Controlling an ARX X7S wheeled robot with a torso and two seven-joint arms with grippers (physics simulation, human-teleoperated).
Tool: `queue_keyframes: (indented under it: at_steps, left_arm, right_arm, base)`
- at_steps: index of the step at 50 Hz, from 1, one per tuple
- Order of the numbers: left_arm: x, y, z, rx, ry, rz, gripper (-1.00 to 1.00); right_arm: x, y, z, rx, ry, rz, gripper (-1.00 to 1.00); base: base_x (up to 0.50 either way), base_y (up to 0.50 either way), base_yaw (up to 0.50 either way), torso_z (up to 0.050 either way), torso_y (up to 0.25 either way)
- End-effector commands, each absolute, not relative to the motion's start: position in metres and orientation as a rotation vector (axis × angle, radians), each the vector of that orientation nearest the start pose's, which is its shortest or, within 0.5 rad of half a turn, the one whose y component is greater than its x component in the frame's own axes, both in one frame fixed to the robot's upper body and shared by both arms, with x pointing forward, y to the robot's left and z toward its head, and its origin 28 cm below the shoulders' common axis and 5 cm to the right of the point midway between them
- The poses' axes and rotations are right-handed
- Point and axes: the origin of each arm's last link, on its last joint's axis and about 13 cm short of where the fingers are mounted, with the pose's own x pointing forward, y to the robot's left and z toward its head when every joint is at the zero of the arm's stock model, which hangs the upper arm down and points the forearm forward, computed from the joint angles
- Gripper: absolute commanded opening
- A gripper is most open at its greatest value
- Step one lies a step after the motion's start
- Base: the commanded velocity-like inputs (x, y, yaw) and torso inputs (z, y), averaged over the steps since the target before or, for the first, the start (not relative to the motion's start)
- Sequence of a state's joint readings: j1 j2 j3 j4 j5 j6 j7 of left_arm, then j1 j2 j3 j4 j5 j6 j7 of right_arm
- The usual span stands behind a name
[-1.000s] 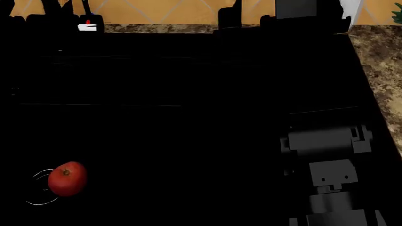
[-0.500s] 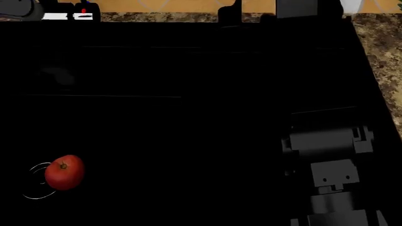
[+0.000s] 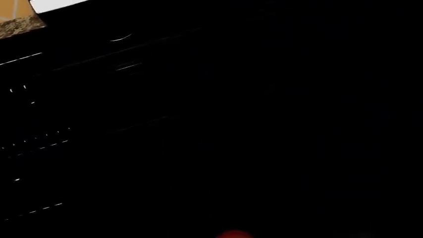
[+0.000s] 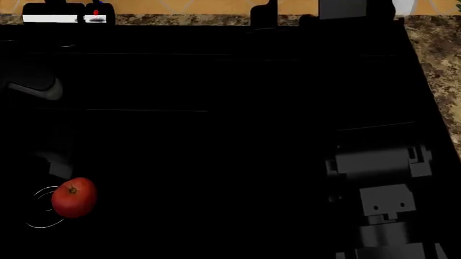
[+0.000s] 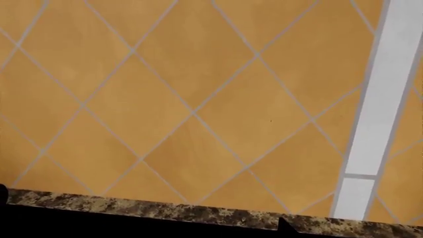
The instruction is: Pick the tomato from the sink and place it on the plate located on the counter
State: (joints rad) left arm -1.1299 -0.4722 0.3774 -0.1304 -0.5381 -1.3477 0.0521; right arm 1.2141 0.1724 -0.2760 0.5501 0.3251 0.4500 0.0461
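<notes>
The tomato (image 4: 73, 197) is small, red and glossy and lies at the near left of the black sink (image 4: 216, 135), beside a thin drain ring. Grey parts of my left arm (image 4: 34, 86) show dimly over the sink's left side. The lowest one (image 4: 55, 163) is just above the tomato. Its fingers merge with the black. In the left wrist view a red sliver of the tomato (image 3: 235, 234) shows at the frame's edge. My right arm (image 4: 380, 181) hangs over the sink's right side, fingers not discernible. The plate is out of view.
The speckled counter (image 4: 439, 65) runs along the sink's right and as a strip behind it (image 4: 180, 20). Black faucet fittings (image 4: 263, 16) stand at the back edge. The right wrist view shows the orange tiled wall (image 5: 198, 99) above the counter strip (image 5: 165, 210).
Grey parts of my left arm have come down from the top left over the sink to just above the tomato. The tomato and right arm have hardly moved.
</notes>
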Motion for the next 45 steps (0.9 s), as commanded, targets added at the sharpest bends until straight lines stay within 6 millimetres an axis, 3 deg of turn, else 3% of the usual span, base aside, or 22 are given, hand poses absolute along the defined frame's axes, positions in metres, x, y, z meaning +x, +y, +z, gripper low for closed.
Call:
queue_keyframes:
  at_steps: [1,14,36,45]
  left_arm:
    - [0.324,0.285,0.224,0.237,0.62,-0.215,1.0]
    - [0.315,0.29,0.217,0.258,0.666,-0.228,1.0]
    - [0.338,0.289,0.179,0.27,0.712,-0.2,1.0]
    - [0.343,0.285,0.173,0.272,0.725,-0.206,1.0]
  right_arm:
    - [0.403,-0.113,0.263,-0.035,-0.173,0.089,1.0]
    - [0.403,-0.112,0.263,-0.031,-0.174,0.093,1.0]
    - [0.403,-0.113,0.262,-0.03,-0.172,0.085,1.0]
    - [0.404,-0.114,0.26,-0.033,-0.169,0.081,1.0]
  base:
    - [0.0,0.0,0.0,0.0,0.0]
    - [0.0,0.0,0.0,0.0,0.0]
    - [0.0,0.0,0.0,0.0,0.0]
    - [0.0,0.0,0.0,0.0,0.0]
